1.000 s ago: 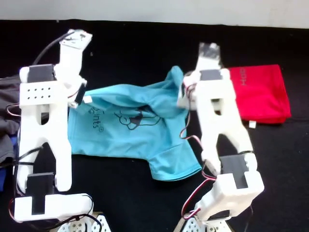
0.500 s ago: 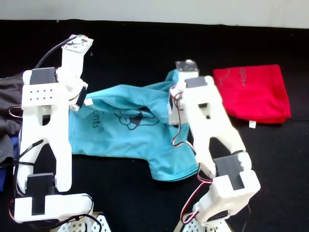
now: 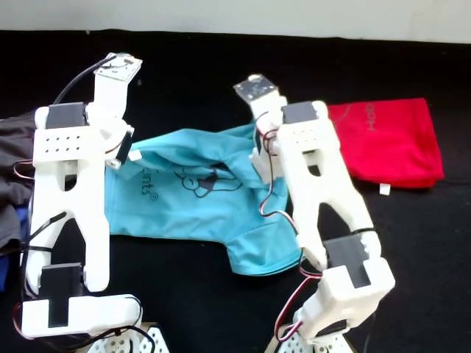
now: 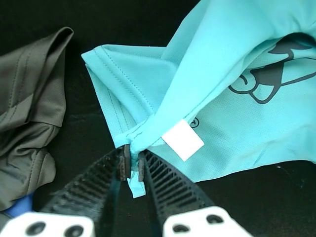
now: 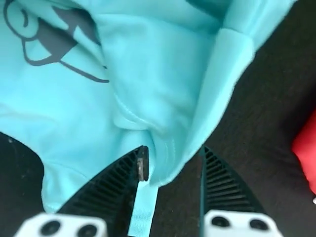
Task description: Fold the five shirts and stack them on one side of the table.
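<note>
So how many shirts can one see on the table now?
3 for sure: teal shirt in the middle, folded red shirt on the right, grey shirt at the left edge. Blue cloth beside it may be a fourth, mostly hidden.

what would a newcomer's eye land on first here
A rumpled teal shirt lies in the middle of the black table, between two white arms. The left pincer is shut on the shirt's hem, while the right pincer stands open around a fold at the shirt's other end. A folded red shirt lies off to the right.
</note>
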`<action>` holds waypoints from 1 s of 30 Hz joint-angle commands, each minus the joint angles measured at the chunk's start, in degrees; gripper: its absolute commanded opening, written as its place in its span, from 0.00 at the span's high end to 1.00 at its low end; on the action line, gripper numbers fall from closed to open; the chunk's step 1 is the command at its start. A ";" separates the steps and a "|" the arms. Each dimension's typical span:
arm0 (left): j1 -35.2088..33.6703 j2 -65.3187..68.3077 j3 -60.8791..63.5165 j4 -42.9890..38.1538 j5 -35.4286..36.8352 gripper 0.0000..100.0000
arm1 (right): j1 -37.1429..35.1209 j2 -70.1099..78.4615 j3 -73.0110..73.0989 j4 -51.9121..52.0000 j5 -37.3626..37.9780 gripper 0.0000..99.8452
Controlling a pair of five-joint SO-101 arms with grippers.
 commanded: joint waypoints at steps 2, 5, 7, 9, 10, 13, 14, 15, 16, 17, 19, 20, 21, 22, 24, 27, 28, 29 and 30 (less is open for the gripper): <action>-2.15 -0.75 -0.57 -0.70 -0.35 0.99 | -2.51 -1.36 -0.84 4.18 3.69 0.84; -3.47 -0.75 -0.57 -0.70 -0.35 0.99 | -4.88 -4.00 -0.92 6.46 5.71 0.84; -3.65 -0.75 -0.57 -0.70 -0.35 0.99 | -6.11 -5.67 -0.92 6.20 5.80 0.84; -3.56 -0.75 -0.57 -0.70 -0.35 0.99 | -6.64 -5.58 -0.48 5.14 5.80 0.84; -3.47 -0.75 -0.57 -0.70 -0.35 0.99 | -6.46 -4.70 0.48 4.00 5.80 0.84; -3.47 -0.75 -0.57 -0.70 -0.35 0.99 | -4.35 -0.84 3.56 -0.22 5.80 0.84; -3.56 -0.75 -0.57 -0.70 -0.35 0.99 | -3.03 0.66 4.18 -2.15 5.80 0.84; -3.65 -0.75 -0.57 -0.70 -0.35 0.99 | -1.27 2.07 4.62 -3.82 5.80 0.84; -3.65 -0.75 -0.57 -0.70 -0.35 0.99 | 0.66 3.21 4.62 -5.41 5.80 0.84; -3.65 -0.75 -0.57 -0.70 -0.35 0.99 | 2.51 4.09 4.62 -6.55 5.71 0.84; -3.65 -0.75 -0.57 -0.62 -0.35 0.99 | 5.93 4.62 4.44 -8.31 5.71 0.84; -3.65 -0.75 -0.57 -0.62 -0.35 0.99 | 7.16 4.62 4.44 -8.48 5.71 0.84; -3.65 -0.75 -0.57 -0.62 -0.35 0.99 | 7.96 4.53 4.44 -8.48 5.80 0.84; -3.65 -0.75 -0.57 -0.62 -0.35 0.99 | 8.57 4.44 4.44 -8.40 5.80 0.84; -3.56 -0.75 -0.57 -0.70 -0.35 0.99 | 9.19 4.44 4.44 -7.78 5.80 0.84; -3.38 -0.75 -0.57 -0.70 -0.35 0.99 | 9.27 4.44 4.44 -7.87 5.71 0.83; -3.30 -0.75 -0.57 -0.70 -0.35 0.99 | 9.36 4.53 4.44 -8.40 5.71 0.83; -3.30 -0.75 -0.57 -0.70 -0.35 0.99 | 9.36 4.62 4.44 -9.19 5.71 0.83; -3.30 -0.75 -0.57 -0.70 -0.26 0.99 | 9.45 4.70 4.44 -9.98 5.71 0.83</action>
